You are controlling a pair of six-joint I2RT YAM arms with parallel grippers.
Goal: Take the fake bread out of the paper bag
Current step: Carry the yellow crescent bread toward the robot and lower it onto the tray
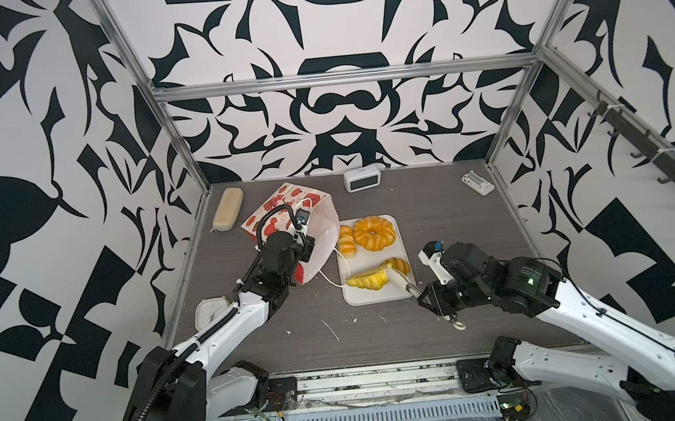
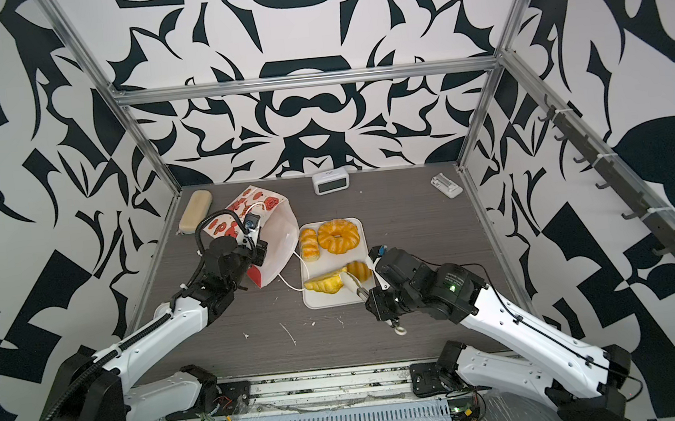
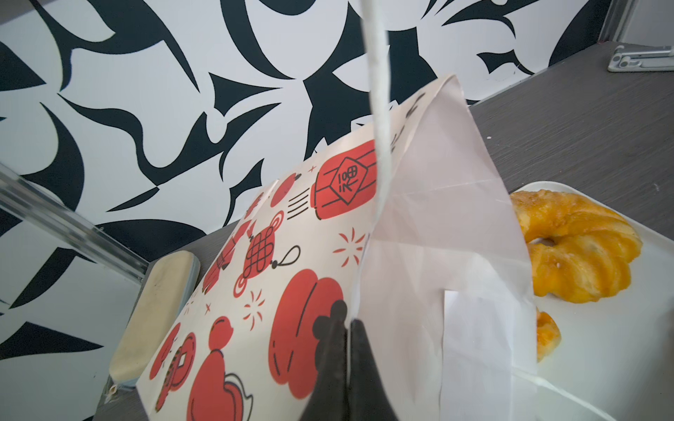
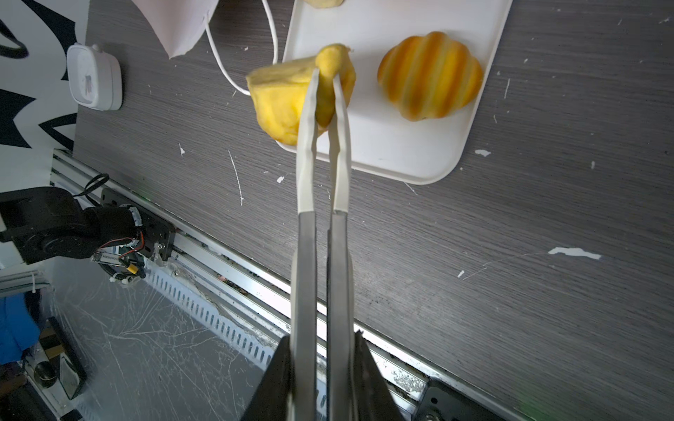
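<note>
my left jaws pinch shut on the paper bag [image 3: 291, 237] rim, i judge to steady it, while my right jaws grip tongs [image 4: 306, 175] holding a fake bread croissant [image 4: 284, 98] over the white tray [image 4: 419, 160] edge, where three other pieces [image 1: 373, 233] lie.

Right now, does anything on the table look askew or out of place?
The paper bag leans over, its rim pinched in the shut jaws of the left gripper, and its white cord handle trails toward the tray. White flecks litter the tabletop.
</note>
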